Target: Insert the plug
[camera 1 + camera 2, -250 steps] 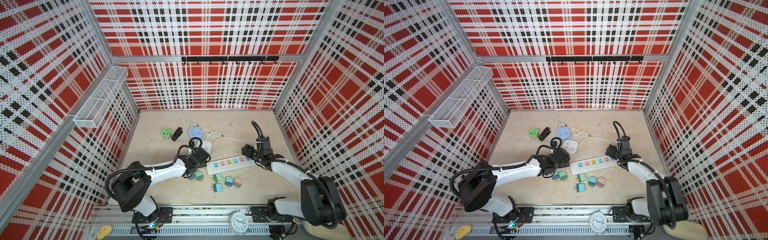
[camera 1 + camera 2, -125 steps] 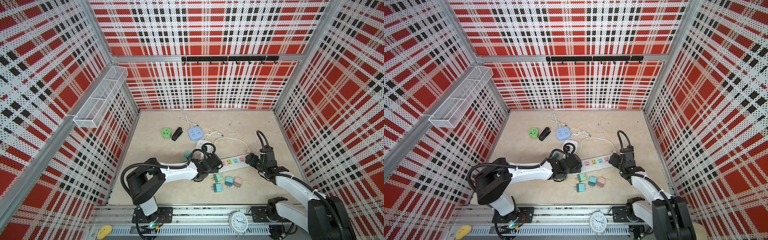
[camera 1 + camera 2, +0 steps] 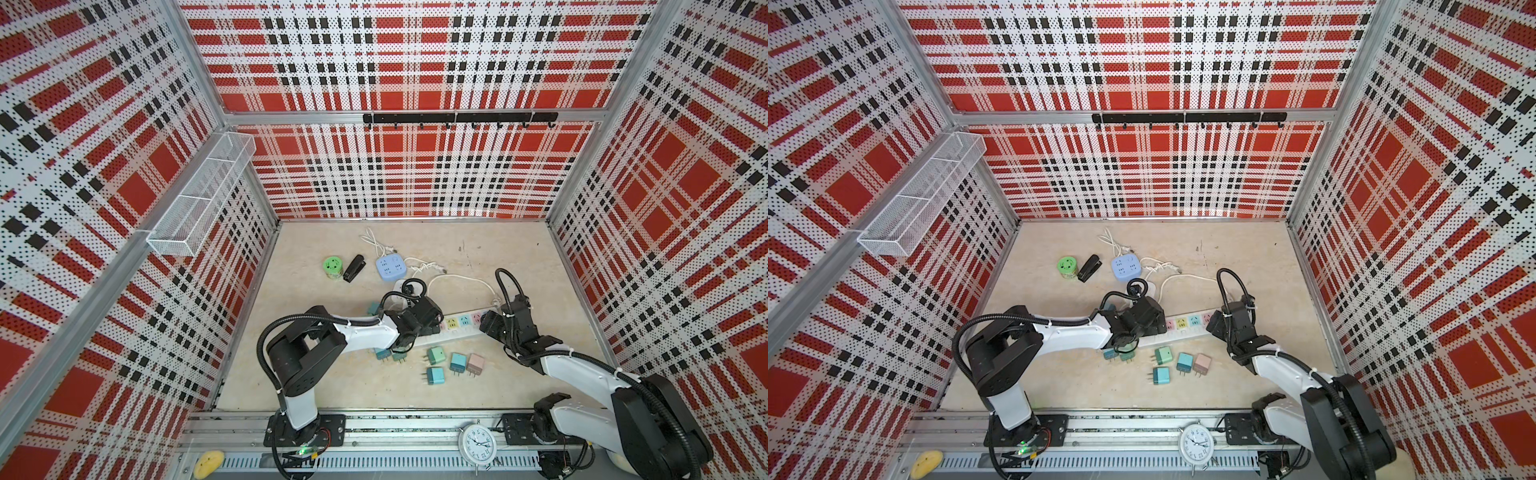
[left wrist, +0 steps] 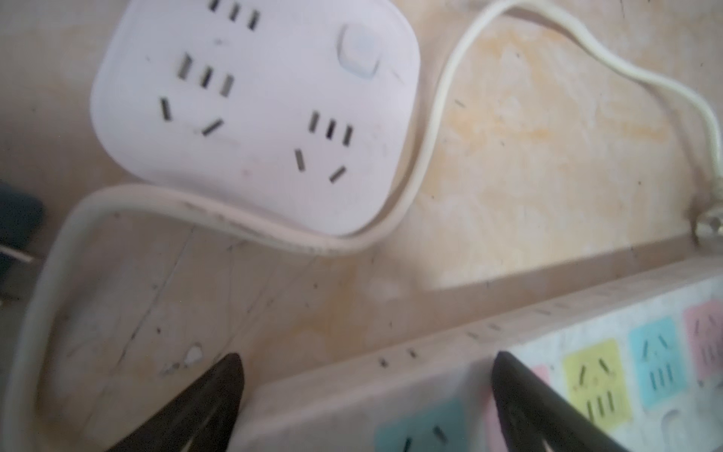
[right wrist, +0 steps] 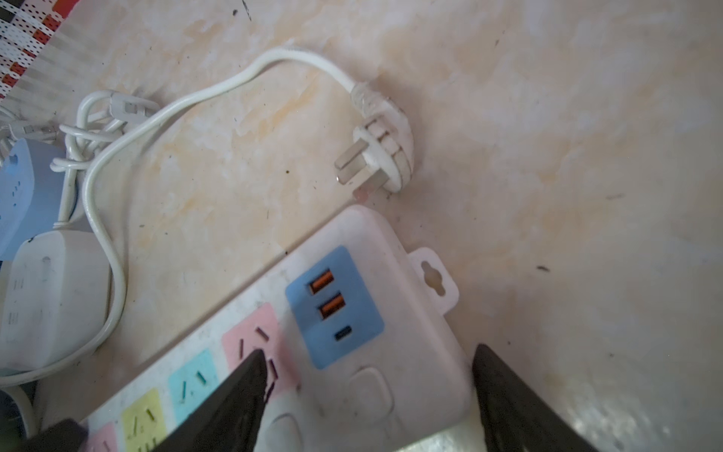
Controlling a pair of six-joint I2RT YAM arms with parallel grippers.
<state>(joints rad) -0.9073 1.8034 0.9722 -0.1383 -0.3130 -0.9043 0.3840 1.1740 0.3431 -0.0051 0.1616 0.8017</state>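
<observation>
Left arm had swung inward, right arm frontward since earlier frame: left gripper (image 4: 367,356) sat over power strip (image 3: 463,322), right gripper (image 5: 369,350) at its USB end. Left fingers spread widest, strip's edge between them, nothing held. Right fingers narrowing yet apart, straddling strip end, no grip evident. Loose plugs (image 3: 458,362) lay near, outside both finger pairs. Judgement: pin strip first, then fetch plug, prongs aligned. Wire basket (image 3: 199,195) looked empty.

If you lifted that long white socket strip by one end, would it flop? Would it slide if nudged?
Probably stiff: the socket strip looks like one straight hard-plastic bar, so it should lift whole. Lying flat on the smooth tabletop, it would likely slide or pivot, not roll. The white cord beside it curls loosely, so probably floppy.
</observation>
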